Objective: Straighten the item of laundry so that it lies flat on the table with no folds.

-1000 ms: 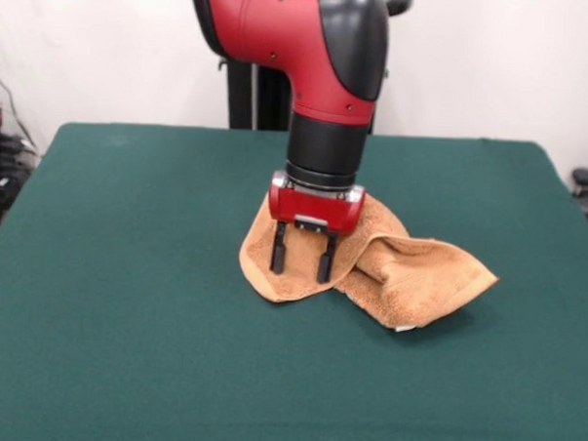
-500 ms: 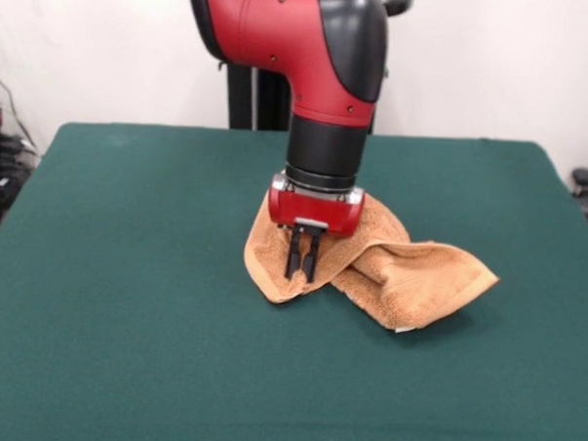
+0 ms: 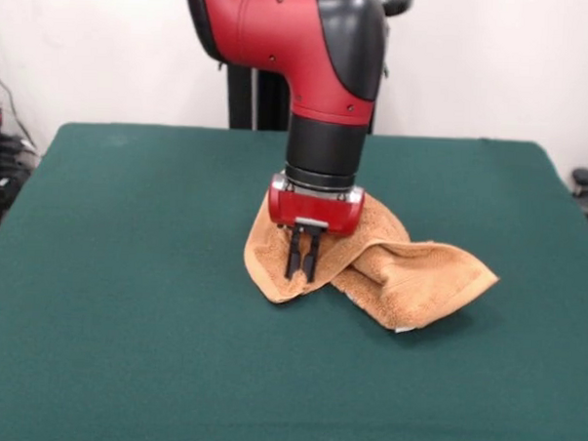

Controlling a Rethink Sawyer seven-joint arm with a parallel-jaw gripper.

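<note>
The item of laundry (image 3: 409,274), an orange-tan terry towel, lies crumpled and folded over itself near the middle of the dark green table (image 3: 125,301). A thick fold runs out to the right, and a small white tag peeks out at its lower edge. My gripper (image 3: 301,272) comes straight down onto the towel's left part, with its fingers pressed together and pinching a ridge of the cloth. The red wrist hides the towel's far middle.
Black stand posts rise behind the table's far edge. Cables and dark equipment sit off the left edge, and a black knob-like object (image 3: 584,178) shows at the right edge.
A second ago the fingers stood apart over the towel's left part. They closed on the cloth, bunching its left edge slightly inward. Nothing has moved in the last half second.
</note>
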